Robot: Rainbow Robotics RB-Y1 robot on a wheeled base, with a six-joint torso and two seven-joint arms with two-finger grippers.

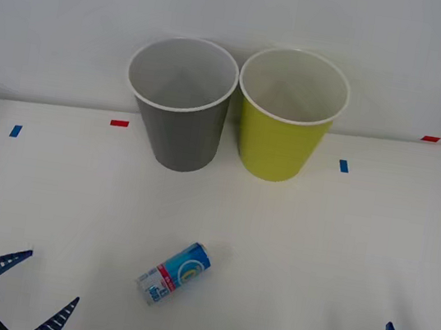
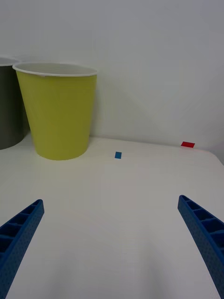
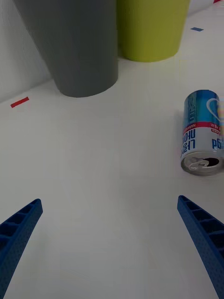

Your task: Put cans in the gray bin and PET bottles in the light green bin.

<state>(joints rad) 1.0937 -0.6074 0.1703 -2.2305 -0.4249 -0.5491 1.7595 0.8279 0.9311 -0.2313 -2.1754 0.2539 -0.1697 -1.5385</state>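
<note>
can [image 1: 174, 273]: on its side, mid-desk toward near edge, ungrasped | gray bin [image 1: 179, 117], light green bin [image 1: 286, 129]: upright together at far edge, mouths up to receive | left gripper [image 1: 34, 291]: fingers spread at near-left corner, nearest can | right gripper [image 2: 112, 247]: spread, near-right corner, idle

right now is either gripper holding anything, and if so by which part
Nothing is held. The left gripper and right gripper are both open and empty; the can lies on its side on the table, untouched.

On the white bench [image 1: 339, 257], the tall tapered gray bin [image 1: 180, 130] stands far, just left of the yellow-green bin [image 1: 283, 137]. The small blue drinks can [image 1: 174, 273] lies on its side nearer, in front of the gray bin and well apart from both.
</note>
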